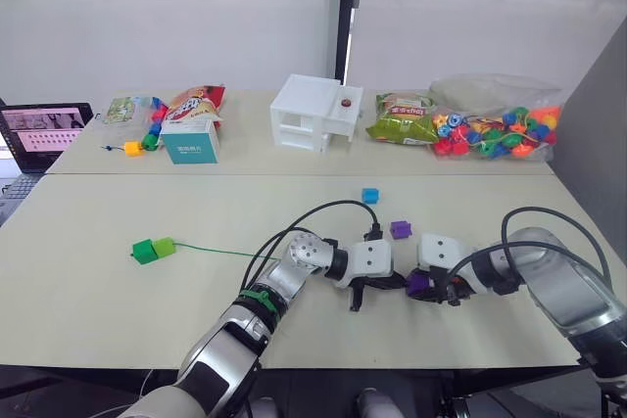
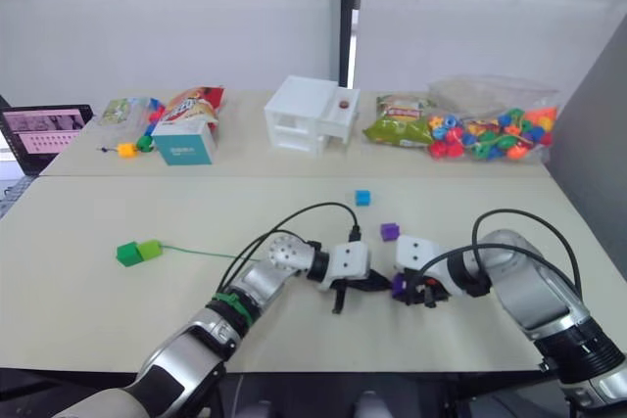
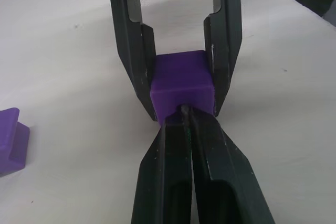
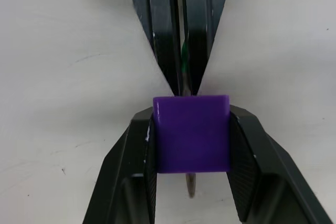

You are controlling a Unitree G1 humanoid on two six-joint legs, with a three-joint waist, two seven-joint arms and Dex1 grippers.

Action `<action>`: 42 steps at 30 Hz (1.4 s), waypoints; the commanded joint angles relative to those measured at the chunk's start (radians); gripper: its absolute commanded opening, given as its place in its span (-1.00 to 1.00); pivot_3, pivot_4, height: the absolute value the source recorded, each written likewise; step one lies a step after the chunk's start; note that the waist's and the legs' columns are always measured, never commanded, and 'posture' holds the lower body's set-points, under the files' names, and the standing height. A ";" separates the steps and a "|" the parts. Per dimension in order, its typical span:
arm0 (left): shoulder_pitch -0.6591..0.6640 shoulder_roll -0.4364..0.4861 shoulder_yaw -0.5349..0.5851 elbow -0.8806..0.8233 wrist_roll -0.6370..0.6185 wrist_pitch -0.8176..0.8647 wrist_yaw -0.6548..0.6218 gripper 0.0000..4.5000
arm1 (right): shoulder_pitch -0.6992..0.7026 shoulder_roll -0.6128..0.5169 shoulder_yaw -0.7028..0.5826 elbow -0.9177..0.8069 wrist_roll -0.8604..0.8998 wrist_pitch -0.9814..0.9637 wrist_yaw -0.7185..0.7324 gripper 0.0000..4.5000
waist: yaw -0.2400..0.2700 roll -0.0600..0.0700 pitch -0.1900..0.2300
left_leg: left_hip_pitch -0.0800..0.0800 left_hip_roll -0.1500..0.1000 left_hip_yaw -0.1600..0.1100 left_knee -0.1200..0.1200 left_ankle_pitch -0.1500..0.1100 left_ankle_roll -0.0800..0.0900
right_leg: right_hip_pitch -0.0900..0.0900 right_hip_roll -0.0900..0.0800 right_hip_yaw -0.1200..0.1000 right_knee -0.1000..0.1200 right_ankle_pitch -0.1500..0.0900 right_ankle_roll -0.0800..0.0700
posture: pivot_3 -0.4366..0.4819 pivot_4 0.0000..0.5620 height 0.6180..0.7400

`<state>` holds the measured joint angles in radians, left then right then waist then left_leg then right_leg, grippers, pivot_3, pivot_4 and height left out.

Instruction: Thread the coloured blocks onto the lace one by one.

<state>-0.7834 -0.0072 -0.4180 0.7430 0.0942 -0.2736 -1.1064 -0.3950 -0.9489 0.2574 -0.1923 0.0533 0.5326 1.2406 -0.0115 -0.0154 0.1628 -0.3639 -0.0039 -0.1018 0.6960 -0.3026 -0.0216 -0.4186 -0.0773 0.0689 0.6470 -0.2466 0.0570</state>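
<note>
Purple cube (image 4: pixel 191 134): light, rigid, probably slick plastic; best held by flat opposite faces | clamped so in right gripper (image 4: pixel 192 145), just above the table | lace (image 1: pixel 211 250) tip (image 4: pixel 191 184): stiff, emerging past the cube | left gripper (image 3: pixel 185 124) pinched closed on lace, touching the cube | green blocks (image 1: pixel 153 250) already threaded at the far end.

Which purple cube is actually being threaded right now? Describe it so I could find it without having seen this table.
On the near table, look where the two grippers meet right of centre. The purple cube sits clamped in the right gripper, with the left gripper pressing the lace tip into it. The other purple cube lies loose, farther back beside the blue cube, untouched.
</note>
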 commanded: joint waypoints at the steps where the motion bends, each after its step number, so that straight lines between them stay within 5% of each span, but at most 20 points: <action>1: -0.018 -0.052 -0.001 -0.044 -0.044 -0.001 -0.025 -0.71 | 0.017 0.009 0.015 -0.026 0.002 0.012 -0.009 -0.47 | 0.000 0.000 0.000 | 0.000 0.000 0.000 0.000 0.000 0.000 | 0.000 0.000 0.000 0.000 0.000 0.000 | -0.05 -0.47 1.00; 6: 0.003 0.000 -0.002 -0.086 -0.039 -0.008 -0.062 -0.01 | 0.023 0.011 0.014 -0.028 0.001 0.014 -0.013 -0.47 | -0.001 0.000 0.000 | 0.000 0.000 0.000 0.000 0.000 0.000 | 0.000 0.000 0.000 0.000 0.000 0.000 | -0.05 -0.47 1.00; 22: 0.000 0.061 0.006 -0.052 -0.021 -0.027 -0.039 0.00 | 0.017 0.016 0.020 -0.037 0.000 0.019 -0.023 -0.47 | -0.005 0.000 0.000 | 0.001 0.000 0.000 0.000 0.000 0.000 | 0.000 0.001 0.000 0.000 0.000 0.000 | -0.05 -0.47 1.00; 29: -0.003 0.048 -0.009 0.002 0.003 -0.048 -0.019 -0.98 | 0.023 0.014 0.014 -0.046 0.003 0.026 -0.029 -0.47 | -0.005 0.000 0.000 | 0.001 0.000 0.000 -0.001 0.000 0.000 | 0.000 0.001 0.000 0.000 0.000 0.000 | -0.05 -0.47 1.00; 42: -0.068 -0.047 -0.012 0.100 0.008 -0.094 -0.006 -1.00 | 0.041 0.013 0.013 -0.070 0.010 0.054 -0.036 -0.47 | -0.003 0.000 0.000 | 0.001 0.000 0.000 -0.001 0.000 0.000 | 0.000 0.001 0.000 0.000 0.000 0.000 | -0.05 -0.47 1.00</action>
<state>-0.8295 -0.0096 -0.4186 0.8489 0.1021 -0.3486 -1.1179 -0.3733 -0.9427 0.2502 -0.2378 0.0542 0.5729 1.2021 -0.0149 -0.0154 0.1627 -0.3628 -0.0036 -0.1020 0.6955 -0.3026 -0.0215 -0.4182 -0.0767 0.0689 0.6474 -0.2466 0.0569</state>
